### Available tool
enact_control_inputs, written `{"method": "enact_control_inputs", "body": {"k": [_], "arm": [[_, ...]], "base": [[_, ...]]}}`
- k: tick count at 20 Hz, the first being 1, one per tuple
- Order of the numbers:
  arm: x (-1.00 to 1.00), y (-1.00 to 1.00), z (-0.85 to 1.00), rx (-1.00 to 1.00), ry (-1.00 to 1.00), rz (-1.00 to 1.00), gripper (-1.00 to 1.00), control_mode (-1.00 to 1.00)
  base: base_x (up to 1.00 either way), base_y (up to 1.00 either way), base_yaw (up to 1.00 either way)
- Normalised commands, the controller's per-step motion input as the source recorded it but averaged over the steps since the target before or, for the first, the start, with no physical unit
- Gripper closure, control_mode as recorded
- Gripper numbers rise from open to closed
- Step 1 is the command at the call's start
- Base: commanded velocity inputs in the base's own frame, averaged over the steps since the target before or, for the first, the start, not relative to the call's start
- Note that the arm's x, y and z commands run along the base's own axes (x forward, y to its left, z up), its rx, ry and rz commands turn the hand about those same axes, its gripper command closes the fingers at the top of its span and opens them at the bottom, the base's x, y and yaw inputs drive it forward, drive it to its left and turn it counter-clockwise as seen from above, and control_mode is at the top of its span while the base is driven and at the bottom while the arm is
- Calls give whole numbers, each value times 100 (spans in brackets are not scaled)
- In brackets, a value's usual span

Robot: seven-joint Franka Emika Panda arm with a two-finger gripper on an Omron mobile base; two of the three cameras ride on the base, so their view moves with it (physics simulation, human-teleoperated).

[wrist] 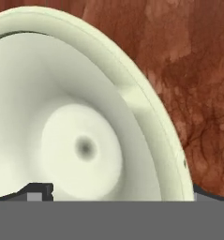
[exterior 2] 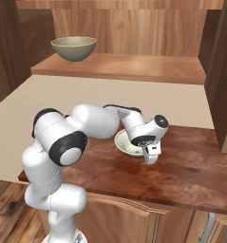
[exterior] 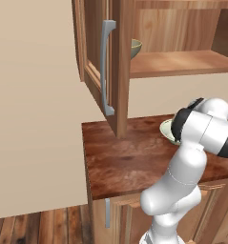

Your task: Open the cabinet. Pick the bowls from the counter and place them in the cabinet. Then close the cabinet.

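No text, label, brand, number or sign can be read anywhere

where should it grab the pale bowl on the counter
By the rim, from above. The pale bowl sits upright on the counter with its mouth open upward, so one finger can go inside and one outside the thin wall. The gripper already hangs over its near edge, jaws wide.

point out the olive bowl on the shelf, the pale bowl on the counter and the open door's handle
olive bowl [exterior 2: 73, 49], right base view, on its outer wall
pale bowl [wrist: 80, 145], hand view, on its inner bottom
cabinet door handle [exterior: 105, 66], left base view, on the middle of the grey bar
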Motion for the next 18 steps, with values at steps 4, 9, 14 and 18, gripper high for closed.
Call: {"method": "enact_control_inputs", "body": {"k": [4,9,14,18], "arm": [[16,-18,-25,0,1,0,-100,-100],[17,-3,-20,0,0,0,-100,-100],[8,0,-15,0,0,0,-100,-100],[1,2,-4,0,-2,0,100,-100]], "base": [[0,0,0],[0,0,0],[0,0,0],[0,0,0]]}}
